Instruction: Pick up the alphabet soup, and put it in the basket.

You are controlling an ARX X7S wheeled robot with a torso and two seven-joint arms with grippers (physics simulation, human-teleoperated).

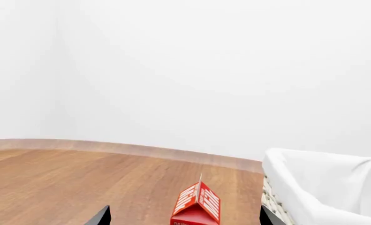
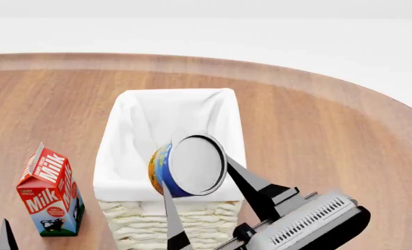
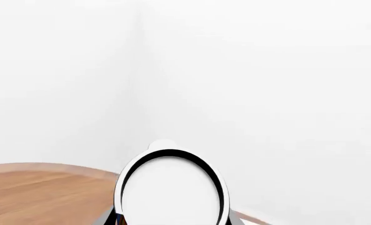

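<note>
With the right pincer (image 2: 195, 174), clasped the alphabet soup (image 2: 185, 166) from both sides: one dark finger (image 2: 172, 219) against the can's lower left, the other against its right. Held it tipped over, silver-white lid facing the camera, with the blue label and a yellow-orange band showing along its left edge. Found it in the lower middle of the head view, in front of the basket's near rim. Could not tell whether it touched the liner or hung above it. Met the same lid (image 3: 171, 197) in the right wrist view, filling the lower middle of the frame, with white wall behind.

Saw a wooden table (image 2: 317, 130) with a curved far edge spanning most of the head view. Found the basket (image 2: 115, 151) at the centre of that frame, long side running away from the camera, white cloth liner folded over its rim and cream wicker showing at the bottom. Caught its corner (image 1: 323, 187) again at the lower right of the left wrist view.

Noted a red milk carton (image 2: 49, 192) upright at the lower left of the head view, just left of the basket and apart from it. Saw its gabled top (image 1: 196, 206) at the bottom centre of the left wrist view.

Found the left pincer (image 1: 184, 218) released, its dark fingertips (image 1: 101, 216) spread wide at the bottom edge, gripping nothing, with the carton in the gap beyond them.
</note>
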